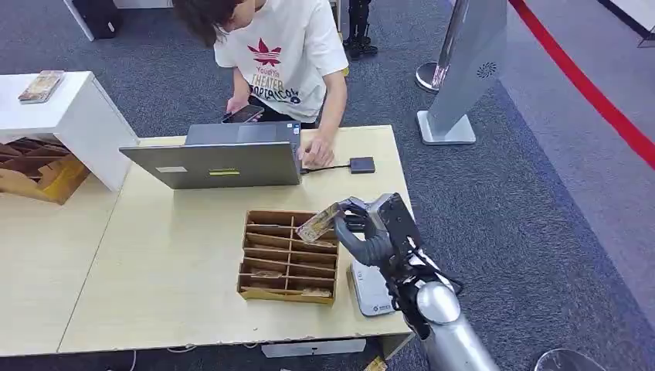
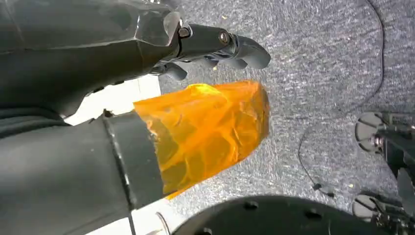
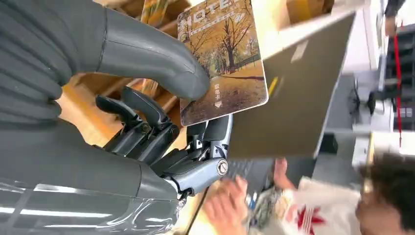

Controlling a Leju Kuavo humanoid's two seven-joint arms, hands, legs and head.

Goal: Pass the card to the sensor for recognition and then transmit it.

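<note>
Grey carpet runs all around the pale wooden counter [image 1: 178,270], with a red barrier belt off toward the far right. From my remote seat I see the right hand [image 1: 369,226] raised over the counter near its right edge, just above the right side of the brown divided box [image 1: 287,255]. Its thumb and fingers [image 3: 147,110] pinch the card [image 1: 317,225], tilted, with most of it sticking out past the fingertips. In the right wrist view the card [image 3: 222,58] shows an autumn tree picture with the thumb pressed on its face and dark fingers behind it. More cards lie in the box compartments.

Just beside the box, toward the right front corner of the counter, lies a flat white sensor pad [image 1: 371,289], partly hidden under my right arm. At the far edge of the counter an open grey laptop [image 1: 220,158] stands, and a small dark device [image 1: 361,165] on a cable sits to its right. A person in a white T-shirt [image 1: 282,54] leans over from the far side, 1 hand beside the laptop, holding a phone [image 1: 243,115].

The left hand [image 2: 215,46] hangs over the carpet; its dark fingers are nearly straight and hold nothing.
</note>
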